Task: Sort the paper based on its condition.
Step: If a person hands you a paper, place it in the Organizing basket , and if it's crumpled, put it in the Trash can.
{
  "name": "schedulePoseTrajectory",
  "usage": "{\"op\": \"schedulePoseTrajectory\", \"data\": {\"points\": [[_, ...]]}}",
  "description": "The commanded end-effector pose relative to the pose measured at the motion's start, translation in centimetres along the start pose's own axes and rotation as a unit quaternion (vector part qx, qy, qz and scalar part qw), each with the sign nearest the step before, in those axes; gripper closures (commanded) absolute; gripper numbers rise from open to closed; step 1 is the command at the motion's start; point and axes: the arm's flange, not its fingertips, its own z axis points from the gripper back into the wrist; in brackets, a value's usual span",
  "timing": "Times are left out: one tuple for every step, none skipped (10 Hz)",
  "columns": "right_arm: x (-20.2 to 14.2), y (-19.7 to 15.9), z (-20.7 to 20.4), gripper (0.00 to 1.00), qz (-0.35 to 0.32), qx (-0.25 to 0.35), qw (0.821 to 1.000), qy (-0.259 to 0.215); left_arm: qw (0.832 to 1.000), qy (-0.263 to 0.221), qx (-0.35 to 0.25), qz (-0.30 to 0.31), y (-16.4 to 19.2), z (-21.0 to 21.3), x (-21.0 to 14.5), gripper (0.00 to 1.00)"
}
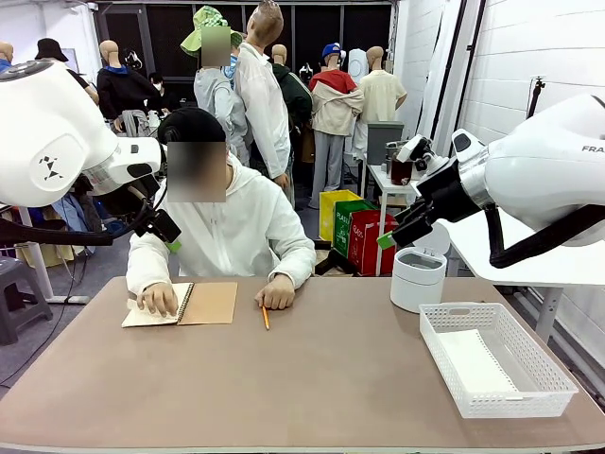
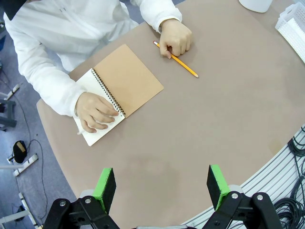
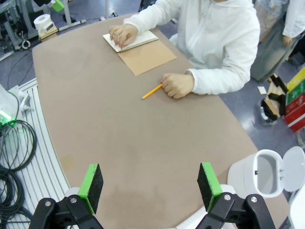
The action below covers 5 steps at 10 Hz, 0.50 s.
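Observation:
A white sheet of paper (image 1: 473, 364) with punched holes along one edge lies flat in the white basket (image 1: 518, 404) at the table's right. A spiral notebook (image 1: 210, 303) (image 2: 129, 78) (image 3: 147, 58) lies open in front of the person, whose one hand (image 2: 94, 110) presses its white page. The person's other hand (image 1: 277, 294) rests at an orange pencil (image 1: 265, 317) (image 2: 183, 66) (image 3: 151, 90). My left gripper (image 1: 168, 236) (image 2: 162, 188) hangs open high over the table's left side. On the right my right gripper (image 1: 397, 232) (image 3: 150, 183) is also raised and open. Nothing sits between either pair of fingers.
A small white bin (image 1: 417, 279) (image 3: 267, 174) with its lid up stands at the far right, behind the basket. The basket's corner (image 2: 293, 26) shows in the left wrist view. Bare brown tabletop (image 1: 312, 378) spans the middle and near side. Cables (image 3: 14, 162) lie coiled beside the table.

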Motion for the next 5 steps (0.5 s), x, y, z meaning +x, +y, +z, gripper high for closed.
{"op": "schedulePoseTrajectory", "data": {"points": [[-0.03,-0.02,0.0,0.0,0.0,-0.002,1.0,0.001,1.0,-0.001,0.0,-0.001,0.13,0.05,-0.04,0.0],[-0.03,-0.02,0.0,0.0,0.0,-0.002,1.0,0.001,1.0,-0.001,0.0,-0.001,0.13,0.05,-0.04,0.0],[-0.03,-0.02,0.0,0.0,0.0,-0.002,1.0,0.001,1.0,-0.001,0.0,-0.001,0.13,0.05,-0.04,0.0],[-0.03,-0.02,0.0,0.0,0.0,-0.002,1.0,0.001,1.0,-0.001,0.0,-0.001,0.13,0.05,-0.04,0.0],[-0.03,-0.02,0.0,0.0,0.0,-0.002,1.0,0.001,1.0,-0.001,0.0,-0.001,0.13,0.05,-0.04,0.0]]}}
